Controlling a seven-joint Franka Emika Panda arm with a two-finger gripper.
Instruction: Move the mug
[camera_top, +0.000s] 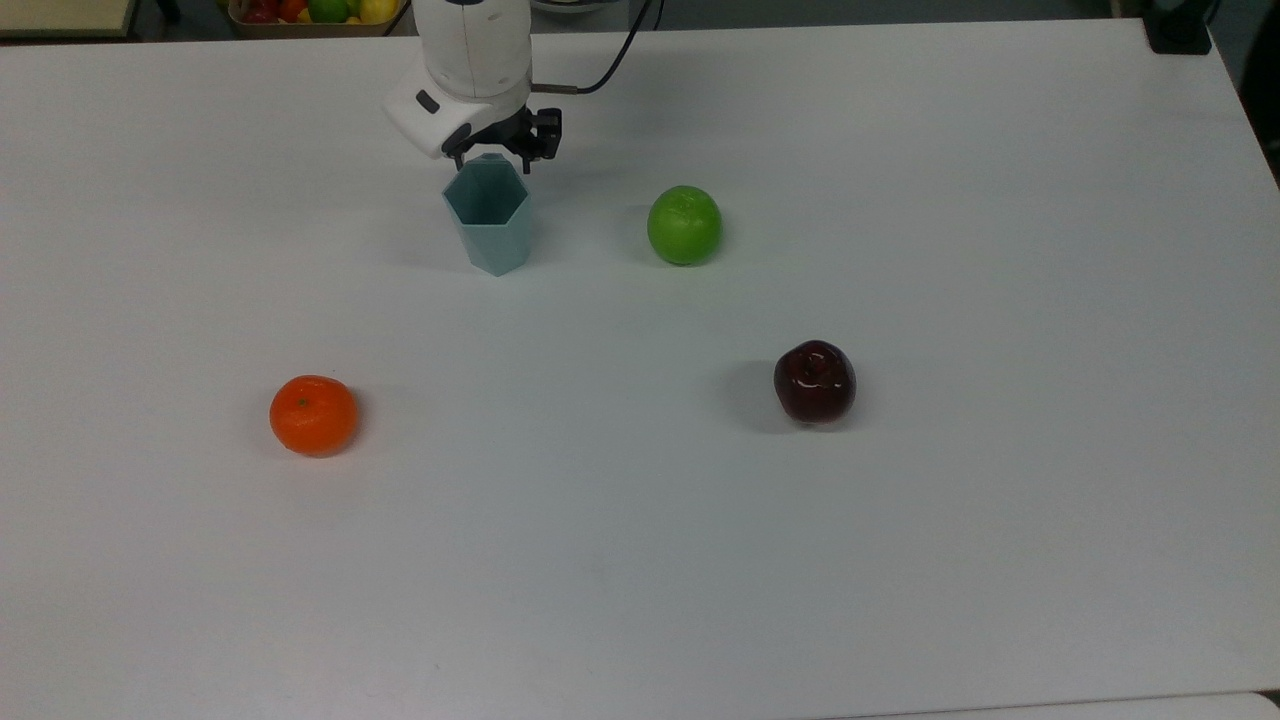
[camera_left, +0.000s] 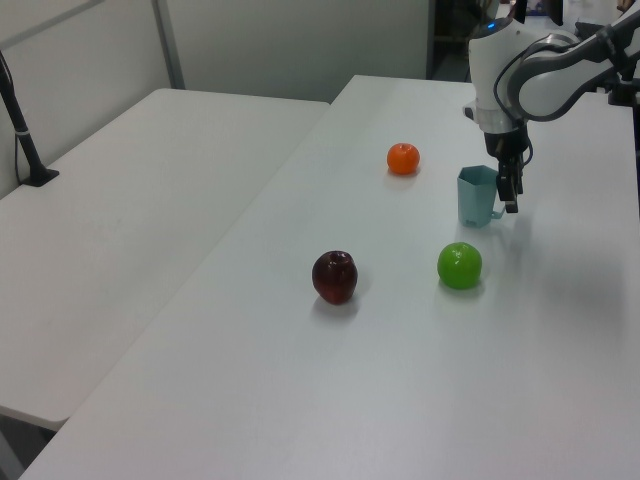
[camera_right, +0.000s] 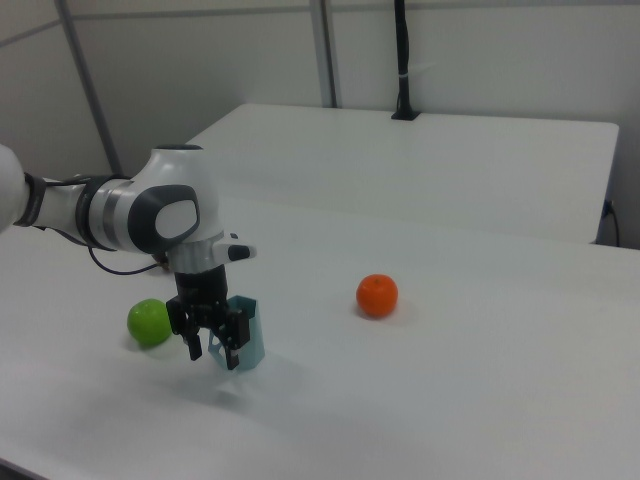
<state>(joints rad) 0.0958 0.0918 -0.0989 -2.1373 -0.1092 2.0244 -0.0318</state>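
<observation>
The pale teal mug (camera_top: 487, 218) with a hexagonal rim stands upright on the white table (camera_top: 640, 560), towards the top view's upper left. My gripper (camera_top: 497, 152) points down at the far side of its rim and is opening there. In the left view the gripper (camera_left: 509, 198) hangs against the right side of the mug (camera_left: 476, 196). Seen from the right view, the gripper (camera_right: 213, 350) is in front of the mug (camera_right: 248, 338), with a teal bit showing between the fingers.
A green apple (camera_top: 684, 225) lies to the top view's right of the mug. A dark red apple (camera_top: 814, 381) sits nearer the middle, and an orange (camera_top: 313, 414) at the lower left. A basket of fruit (camera_top: 310, 12) stands beyond the far table edge.
</observation>
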